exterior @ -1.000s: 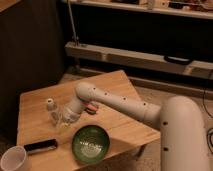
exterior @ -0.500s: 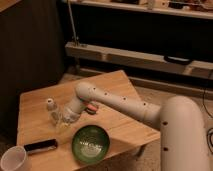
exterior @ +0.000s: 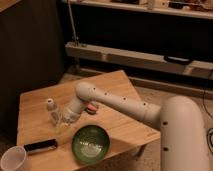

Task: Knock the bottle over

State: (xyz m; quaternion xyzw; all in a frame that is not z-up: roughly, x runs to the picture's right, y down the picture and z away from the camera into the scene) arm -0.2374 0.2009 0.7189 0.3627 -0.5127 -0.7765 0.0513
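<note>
The small clear bottle (exterior: pixel 52 110) with a whitish cap stands upright on the wooden table (exterior: pixel 115 85), left of centre. My gripper (exterior: pixel 63 120) is at the end of the white arm (exterior: pixel 125 105), low over the table just right of the bottle and right against it. The gripper's tip is partly hidden behind the bottle and the wrist.
A green bowl (exterior: pixel 90 144) sits near the table's front edge. A white cup (exterior: pixel 14 159) stands at the front left corner. A dark flat item (exterior: pixel 40 146) lies between them. An orange item (exterior: pixel 91 108) peeks from under the arm. Shelving stands behind.
</note>
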